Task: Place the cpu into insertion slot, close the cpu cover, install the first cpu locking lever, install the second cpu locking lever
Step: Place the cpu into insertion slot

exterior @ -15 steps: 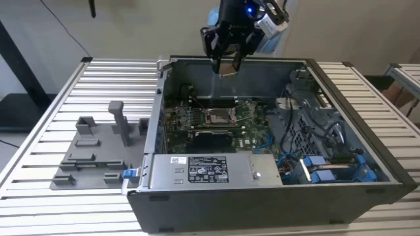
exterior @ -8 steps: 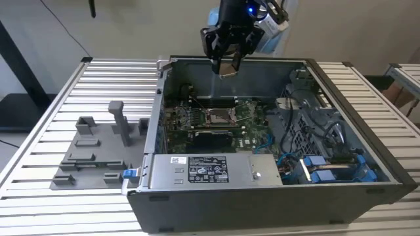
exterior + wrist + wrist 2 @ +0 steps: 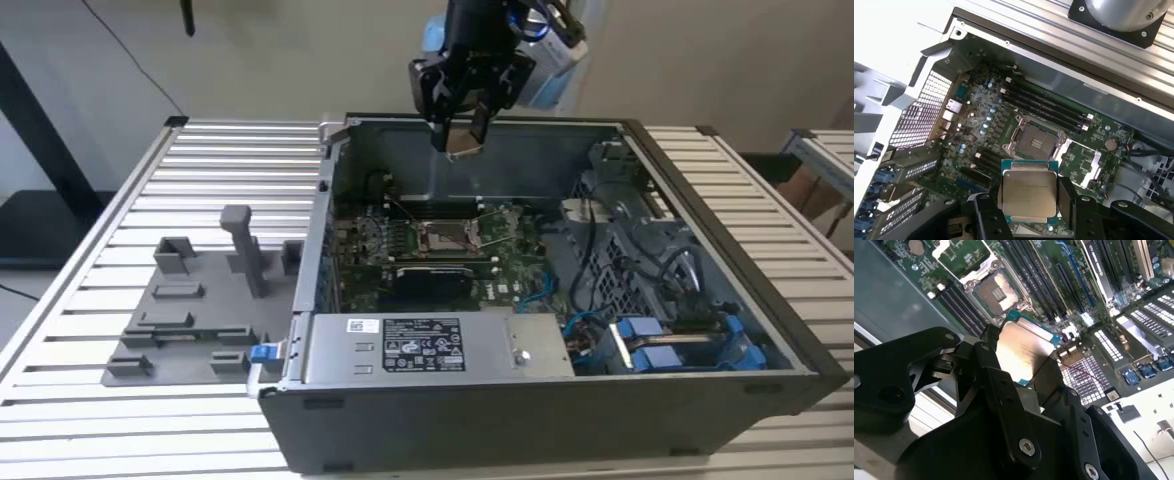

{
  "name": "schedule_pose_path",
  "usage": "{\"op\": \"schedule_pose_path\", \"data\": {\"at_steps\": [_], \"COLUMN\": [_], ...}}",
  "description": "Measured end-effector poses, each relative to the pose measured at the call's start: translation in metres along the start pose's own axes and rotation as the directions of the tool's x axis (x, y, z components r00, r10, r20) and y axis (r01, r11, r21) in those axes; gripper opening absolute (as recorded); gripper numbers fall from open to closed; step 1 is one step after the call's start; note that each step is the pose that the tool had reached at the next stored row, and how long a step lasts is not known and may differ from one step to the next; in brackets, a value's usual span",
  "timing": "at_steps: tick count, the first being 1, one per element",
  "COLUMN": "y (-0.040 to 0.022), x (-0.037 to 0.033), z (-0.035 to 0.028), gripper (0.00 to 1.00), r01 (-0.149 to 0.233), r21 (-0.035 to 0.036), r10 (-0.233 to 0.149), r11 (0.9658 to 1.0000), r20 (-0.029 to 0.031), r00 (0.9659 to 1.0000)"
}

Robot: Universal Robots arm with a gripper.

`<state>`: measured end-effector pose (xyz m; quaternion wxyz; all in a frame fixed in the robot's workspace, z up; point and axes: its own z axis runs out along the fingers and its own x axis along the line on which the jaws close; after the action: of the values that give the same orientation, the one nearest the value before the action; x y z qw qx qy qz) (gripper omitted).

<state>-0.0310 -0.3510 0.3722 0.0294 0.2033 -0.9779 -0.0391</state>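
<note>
Gripper (image 3: 463, 138) grasps the cpu (image 3: 1030, 196) above the open computer case (image 3: 534, 425). Insertion slot (image 3: 1035, 144) is empty, cpu cover (image 3: 1081, 161) raised. No step is completed.

One cpu (image 3: 1029, 192), one gripper (image 3: 461, 138), one computer case (image 3: 534, 425), one socket (image 3: 447, 237), one power-supply box (image 3: 427, 345), one grey fixture plate (image 3: 187, 330) (nine o'clock of the case, exterior view).

Open air above insertion slot (image 3: 1035, 144)

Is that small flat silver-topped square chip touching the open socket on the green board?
Apart. The exterior view shows the gripper holding the silver square chip high above the socket.
</note>
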Motion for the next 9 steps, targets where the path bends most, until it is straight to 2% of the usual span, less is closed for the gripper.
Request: {"op": "schedule_pose_path", "data": {"at_steps": [4,9], "y": [0.0000,0.0000], "x": [0.0000,0.0000], "z": [0.0000,0.0000], "gripper": [0.55,0.55], "r01": [0.035,0.077], "r21": [0.0014,0.0030], "r10": [-0.035,-0.077], "r11": [0.9994,0.9970], "r20": [-0.0032,-0.0070], "r00": [0.9994,0.9970]}}
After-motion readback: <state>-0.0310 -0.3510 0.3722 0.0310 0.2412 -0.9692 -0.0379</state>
